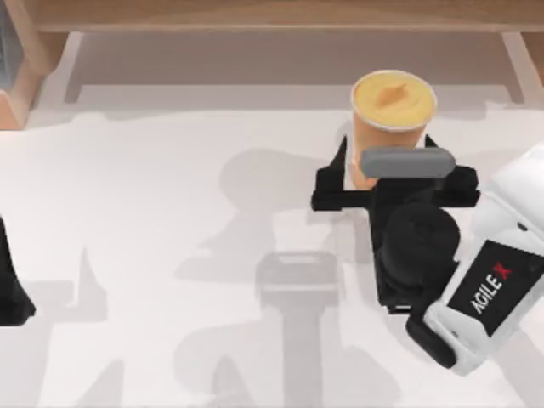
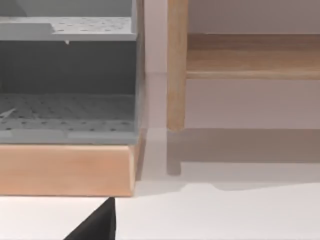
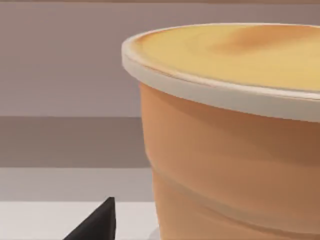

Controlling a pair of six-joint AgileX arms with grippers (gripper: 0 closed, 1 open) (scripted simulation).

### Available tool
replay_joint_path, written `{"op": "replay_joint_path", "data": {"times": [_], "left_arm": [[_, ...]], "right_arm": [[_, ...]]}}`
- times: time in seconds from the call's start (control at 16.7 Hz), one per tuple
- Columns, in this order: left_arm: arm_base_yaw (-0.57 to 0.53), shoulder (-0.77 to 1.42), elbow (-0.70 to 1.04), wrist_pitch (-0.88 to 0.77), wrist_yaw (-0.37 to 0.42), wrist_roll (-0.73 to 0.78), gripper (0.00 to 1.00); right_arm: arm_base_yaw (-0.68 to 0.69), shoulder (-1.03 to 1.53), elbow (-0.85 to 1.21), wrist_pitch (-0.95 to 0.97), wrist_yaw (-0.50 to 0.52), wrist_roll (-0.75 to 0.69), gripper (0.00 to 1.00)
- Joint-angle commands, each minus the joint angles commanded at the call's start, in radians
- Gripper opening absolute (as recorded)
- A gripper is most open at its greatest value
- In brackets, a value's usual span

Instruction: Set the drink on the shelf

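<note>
Right up against our right wrist camera stands the orange cup [image 3: 235,150], and our right gripper [image 1: 393,170] is open around it on the white table [image 1: 153,255], just before the wooden shelf [image 1: 272,13]. Beside the shelf's post [image 2: 176,65] sits a grey perforated rack [image 2: 67,75]. Our left arm [image 1: 10,285] rests at the table's left edge; its grip we cannot tell.

Orange drink [image 1: 393,119] upright — seemingly just before wooden shelf [image 1: 272,14].

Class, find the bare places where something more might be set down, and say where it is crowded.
Bare tabletop runs from the left gripper to the drink. Crowded: the right gripper at the drink, before the shelf.
</note>
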Motion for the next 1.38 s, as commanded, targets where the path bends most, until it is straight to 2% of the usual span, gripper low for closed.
{"op": "replay_joint_path", "data": {"times": [0.18,0.48,1.26,1.38], "left_arm": [[0.000,0.000,0.000,0.000,0.000,0.000,1.00],[0.000,0.000,0.000,0.000,0.000,0.000,1.00],[0.000,0.000,0.000,0.000,0.000,0.000,1.00],[0.000,0.000,0.000,0.000,0.000,0.000,1.00]], "right_arm": [[-0.050,0.024,0.083,-0.058,-0.050,-0.001,1.00],[-0.058,0.028,0.094,-0.066,-0.058,-0.001,1.00],[-0.058,0.028,0.094,-0.066,-0.058,-0.001,0.02],[-0.058,0.028,0.094,-0.066,-0.058,-0.001,0.00]]}}
